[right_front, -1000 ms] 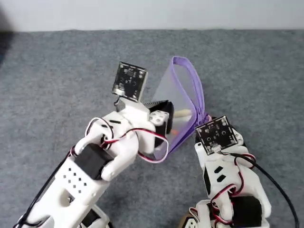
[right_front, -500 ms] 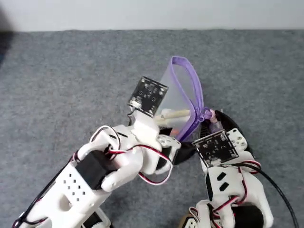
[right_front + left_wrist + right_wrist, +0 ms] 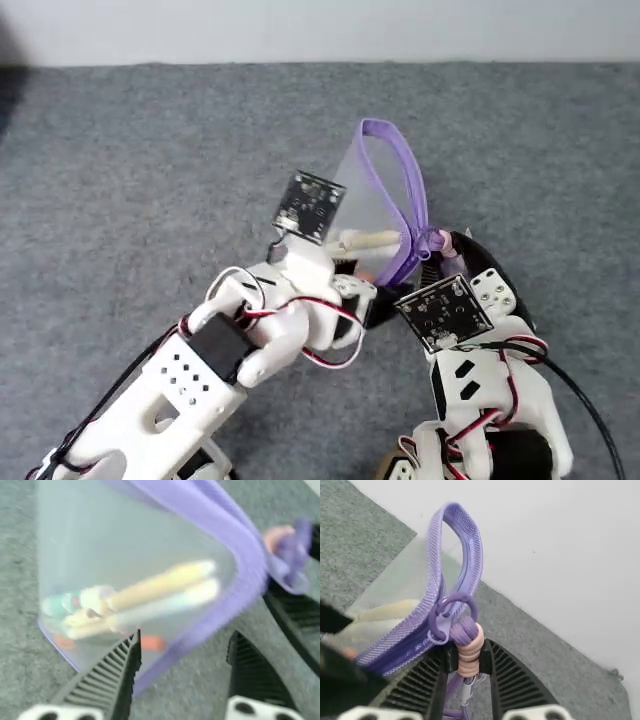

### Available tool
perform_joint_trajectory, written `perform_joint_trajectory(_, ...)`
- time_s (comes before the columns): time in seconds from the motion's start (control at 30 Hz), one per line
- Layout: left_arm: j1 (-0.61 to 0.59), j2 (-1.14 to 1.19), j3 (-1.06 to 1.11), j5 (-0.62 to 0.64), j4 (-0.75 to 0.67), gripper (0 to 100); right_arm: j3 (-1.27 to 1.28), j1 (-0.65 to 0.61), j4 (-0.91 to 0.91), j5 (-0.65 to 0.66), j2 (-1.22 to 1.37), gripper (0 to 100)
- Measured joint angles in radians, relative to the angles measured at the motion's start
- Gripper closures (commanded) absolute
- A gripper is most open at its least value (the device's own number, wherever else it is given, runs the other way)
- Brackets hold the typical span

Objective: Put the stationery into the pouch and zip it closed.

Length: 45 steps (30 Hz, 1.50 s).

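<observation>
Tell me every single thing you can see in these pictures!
pouch: one, clear with a purple zip band, held up off the table between the two arms, mouth gaping.
stationery: several pieces, at least two cream sticks and something orange, inside the pouch.
zipper pull: one, purple ring with a pink and purple coil, at the pouch's end nearest the arms.
table: one, grey, under everything.
wall: one, white, behind the table.
left end effector: one, black fingers, open, at the pouch's corner.
right end effector: one, black fingers, shut on the zipper pull.
</observation>
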Motion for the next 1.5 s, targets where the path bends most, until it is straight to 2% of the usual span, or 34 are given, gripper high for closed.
perform_joint_trajectory(0.3, -0.012, 0.0, 0.0, -0.005, -0.057, 73, 0.0, -0.046, 0.0, 0.0, -0.002, 99.1)
perform_joint_trajectory(0.57, -0.084, 0.0, 0.0, -0.005, 0.037, 73, -0.009, -0.051, 0.11, 0.002, -0.054, 99.1)
perform_joint_trajectory(0.87, -0.087, 0.0, -0.018, -0.005, 0.084, 73, -0.011, -0.037, 0.221, 0.002, -0.176, 99.1)
perform_joint_trajectory(1.2, -0.087, 0.0, -0.121, -0.098, 0.244, 87, -0.011, 0.018, 0.222, 0.002, -0.184, 99.1)
perform_joint_trajectory(1.5, -0.106, 0.0, -0.173, -0.141, 0.284, 87, -0.049, 0.023, 0.222, 0.003, -0.184, 99.1)
